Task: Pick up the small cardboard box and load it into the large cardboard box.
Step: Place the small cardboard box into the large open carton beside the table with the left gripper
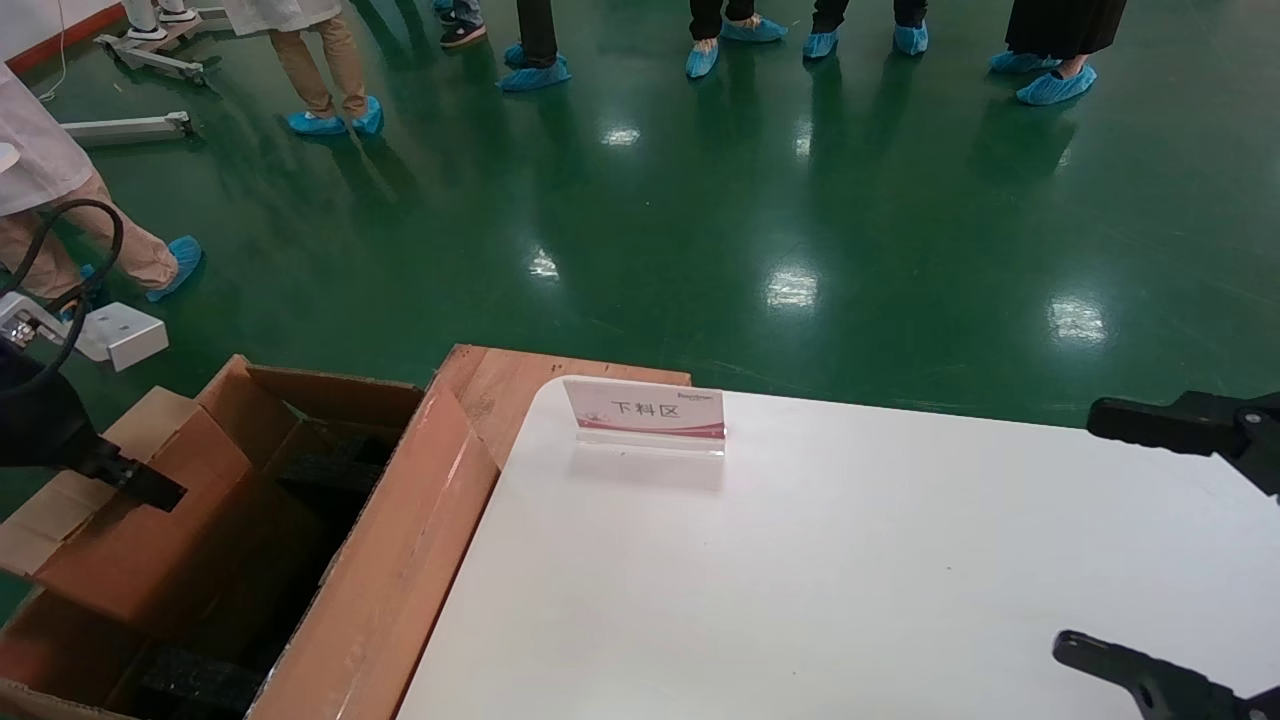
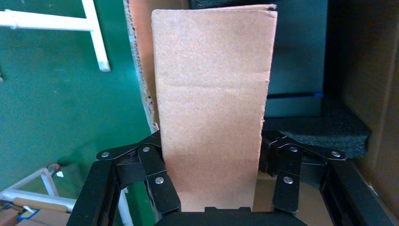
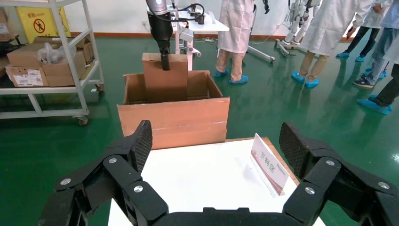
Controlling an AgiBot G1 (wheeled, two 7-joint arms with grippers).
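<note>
Left wrist view showed our left pincer [image 2: 211, 188] closed on the small cardboard box [image 2: 214, 108], a plain orange-brown corrugated carton, its black fingers [image 2: 160, 181] pressed against the carton's two opposite faces and the carton running straight out ahead of the palm. Just beyond and to either side of the held carton we saw black foam blocks [image 2: 324, 132] and a brown inner wall, so we judged the carton already partly inside the large cardboard box [image 1: 390, 560], a big brown corrugated carton with tall flaps.

From the head view, our left pincer [image 1: 140, 485] hung over the large carton's opening with the small carton [image 1: 120, 540] tilted below it, its lower end down among the flaps. We placed the task at the loading step: carton grasped, carried over and now going in.

Our right pincer [image 3: 214, 155] hovered wide open and empty over the white rounded table [image 3: 197, 179], with a white and pink acrylic sign [image 3: 269, 162] just ahead of its fingers. Farther out, that view showed the small carton [image 3: 164, 77] standing upright in the large carton [image 3: 174, 117], well above its rim.

We judged the next move called for lowering the carton straight down between the foam blocks until it sat, then opening the fingers and lifting clear of the flaps.
</note>
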